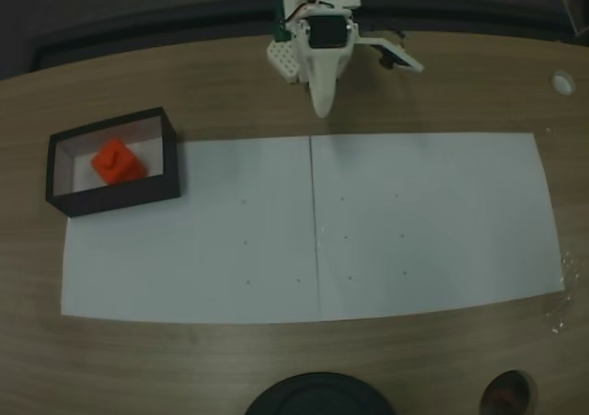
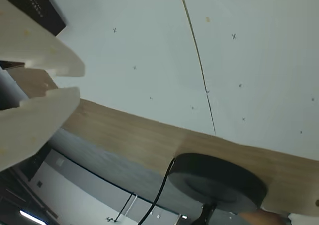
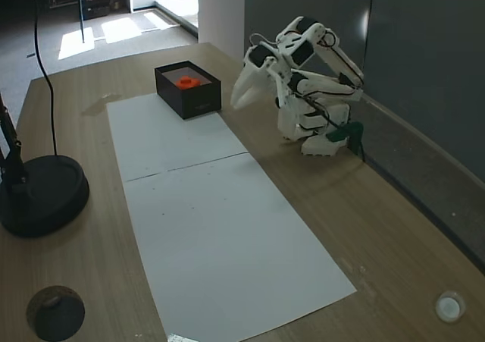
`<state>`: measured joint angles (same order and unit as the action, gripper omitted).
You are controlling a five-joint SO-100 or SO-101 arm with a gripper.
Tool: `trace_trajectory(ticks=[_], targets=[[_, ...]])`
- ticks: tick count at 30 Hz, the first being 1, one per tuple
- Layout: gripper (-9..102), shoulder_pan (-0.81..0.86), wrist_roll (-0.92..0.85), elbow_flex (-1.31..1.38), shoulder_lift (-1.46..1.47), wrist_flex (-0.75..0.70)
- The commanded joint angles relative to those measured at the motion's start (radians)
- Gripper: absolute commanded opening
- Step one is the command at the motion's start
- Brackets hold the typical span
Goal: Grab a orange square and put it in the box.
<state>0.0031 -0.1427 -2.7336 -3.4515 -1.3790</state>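
The orange square (image 1: 118, 162) lies inside the box (image 1: 166, 157), at the left of a fixed view, resting on the pale floor a little toward the box's lower-right part. In another fixed view the box (image 3: 198, 99) sits at the upper middle of the frame, with the orange square (image 3: 186, 83) showing over its black rim. The box stands at the corner of the white paper sheets (image 1: 414, 222) that cover the middle of the wooden table (image 1: 230, 93).

The white arm is folded back at the top centre of a fixed view, with the gripper (image 1: 321, 108) pointing down toward the upper edge of the paper, well apart from the box. In another fixed view the gripper (image 3: 236, 99) hangs just right of the box without touching it. In the wrist view the gripper (image 2: 76, 83) enters from the left edge; its two pale fingers (image 2: 40, 45) stand a narrow gap apart with nothing between them.

A round black lamp base (image 3: 39, 194) sits on the table at the left of another fixed view, and the wrist view shows it (image 2: 214, 180) at the bottom, with a cable running down from it.
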Motion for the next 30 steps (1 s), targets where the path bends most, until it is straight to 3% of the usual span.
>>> trace_trajectory(ticks=[1,6,30], targets=[[0,-0.008,0.005,-0.063,-0.023,0.023],[0,0.015,0.005,-0.272,-0.023,0.098],[0,0.075,0.083,-0.267,-0.023,0.086]])
